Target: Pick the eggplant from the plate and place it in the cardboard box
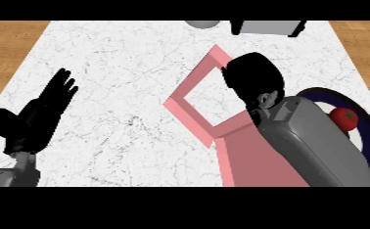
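So at this point my right hand (249,79) was hanging over the pink cardboard box (189,83), at the right side of its open middle, with the grey forearm crossing the box's near wall on the way in. The hand was curled over into one dark lump, and honestly I couldn't tell whether the fingers were clamped on the eggplant or just closed on nothing, because I couldn't pick the eggplant out anywhere in the head view. My guess was that it was tucked inside that curl, since a hand parked over the box only makes sense if it's carrying something to drop in. The dark plate (323,95) sat just to the right of the box, mostly hidden behind the forearm, and the only thing I could see on it was a red tomato (345,118). No eggplant showing there, which fit the carrying theory. My left hand (45,106) was resting off at the left of the white marble bench (115,66), fingers straight and spread, well clear of everything. Next call was just opening up over the box.
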You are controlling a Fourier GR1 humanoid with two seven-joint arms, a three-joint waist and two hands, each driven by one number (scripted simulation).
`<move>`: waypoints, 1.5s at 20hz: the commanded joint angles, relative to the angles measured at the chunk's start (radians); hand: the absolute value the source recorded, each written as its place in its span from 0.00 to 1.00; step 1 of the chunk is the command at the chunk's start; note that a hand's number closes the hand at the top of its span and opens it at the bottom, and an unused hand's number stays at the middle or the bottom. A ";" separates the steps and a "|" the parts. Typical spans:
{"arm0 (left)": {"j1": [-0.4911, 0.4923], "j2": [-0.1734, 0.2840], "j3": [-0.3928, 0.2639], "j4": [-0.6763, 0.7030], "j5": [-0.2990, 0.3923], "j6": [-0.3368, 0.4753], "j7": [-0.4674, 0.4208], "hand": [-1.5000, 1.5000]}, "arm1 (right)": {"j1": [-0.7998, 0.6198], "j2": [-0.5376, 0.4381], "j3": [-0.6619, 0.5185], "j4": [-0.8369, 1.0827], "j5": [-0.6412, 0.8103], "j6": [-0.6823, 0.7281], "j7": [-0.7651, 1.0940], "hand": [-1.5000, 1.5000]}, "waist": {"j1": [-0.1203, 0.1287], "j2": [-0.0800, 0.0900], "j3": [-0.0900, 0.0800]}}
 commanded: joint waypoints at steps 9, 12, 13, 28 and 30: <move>0.027 0.002 0.025 -0.023 0.007 -0.004 -0.015 0.50 | -0.207 0.292 0.019 -0.013 0.017 -0.024 0.541 1.00 | -0.004 0.027 0.033; -0.010 0.012 0.030 0.021 -0.010 -0.003 -0.010 0.50 | -0.291 0.294 -0.014 0.053 0.011 -0.047 0.587 1.00 | -0.010 0.040 0.033; 0.024 -0.003 0.022 -0.010 0.005 -0.017 -0.017 0.50 | -0.309 0.295 -0.027 0.104 0.017 -0.055 0.589 1.00 | 0.001 0.042 0.034; 0.079 -0.040 0.053 -0.055 -0.046 -0.030 -0.035 0.50 | -0.159 0.235 -0.052 0.104 0.123 -0.057 0.397 1.00 | -0.025 0.045 0.037; 0.064 -0.019 0.103 -0.016 -0.004 -0.077 -0.038 0.50 | -0.107 0.186 -0.074 0.070 0.130 -0.092 0.329 1.00 | -0.026 0.046 0.037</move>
